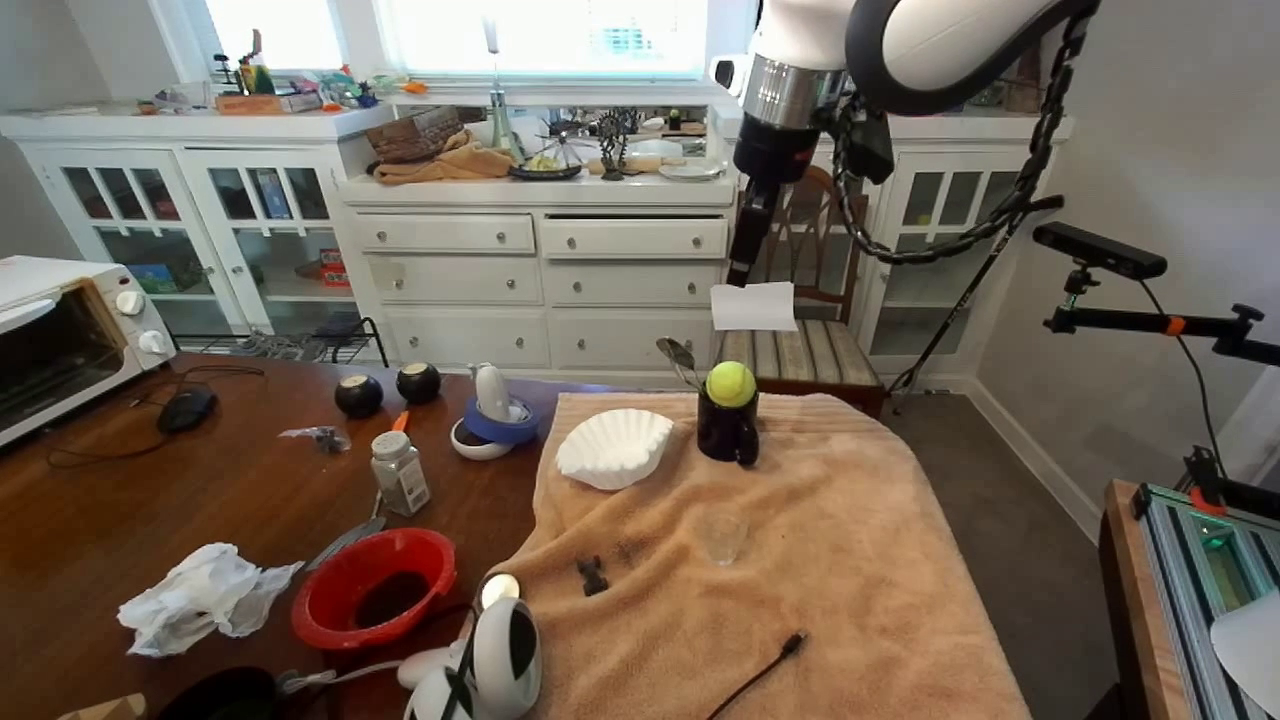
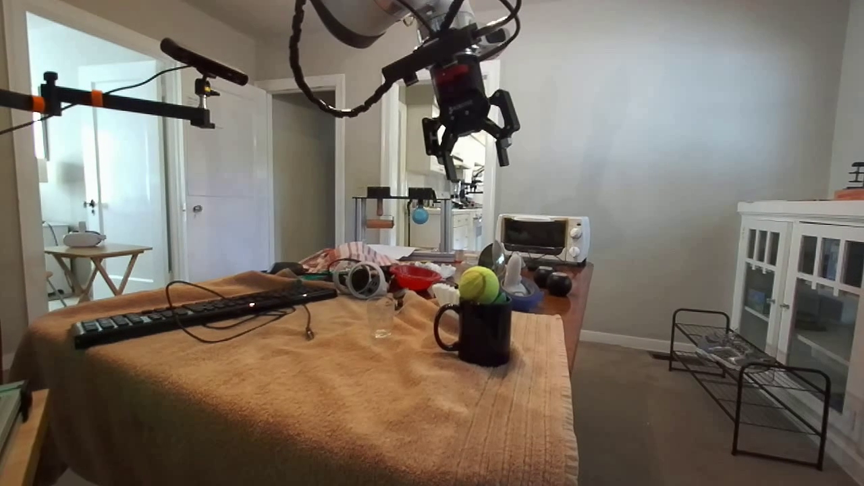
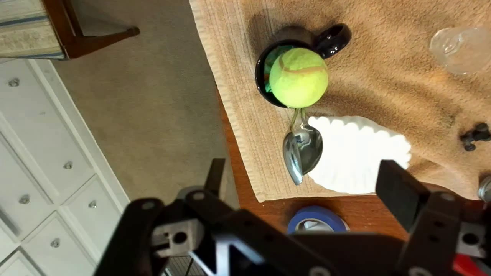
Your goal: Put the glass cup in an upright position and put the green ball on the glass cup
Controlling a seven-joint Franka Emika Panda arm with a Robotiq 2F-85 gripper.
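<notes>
Jaws: parted, high up
Green ball (image 3: pixel 298 78): perched in the black mug (image 2: pixel 484 334), spoons (image 3: pixel 310 147) jutting alongside
Glass cup (image 2: pixel 381 317): upright on the tan towel (image 1: pixel 850 550)
Beside mug: white fluted dish (image 1: pixel 612 450)

Black mug (image 1: pixel 720 435) upright on tan towel (image 1: pixel 850 560), two spoons (image 3: pixel 310 149) sticking out of it. White fluted dish (image 1: pixel 615 450) just beside, same towel. Keyboard (image 2: pixel 216 312) on towel too. Wooden table (image 1: pixel 250 480): blue tape roll (image 1: pixel 500 430), toaster oven (image 1: pixel 125 335), red bowl (image 1: pixel 330 615) near crumpled white wad (image 1: pixel 205 598).
</notes>
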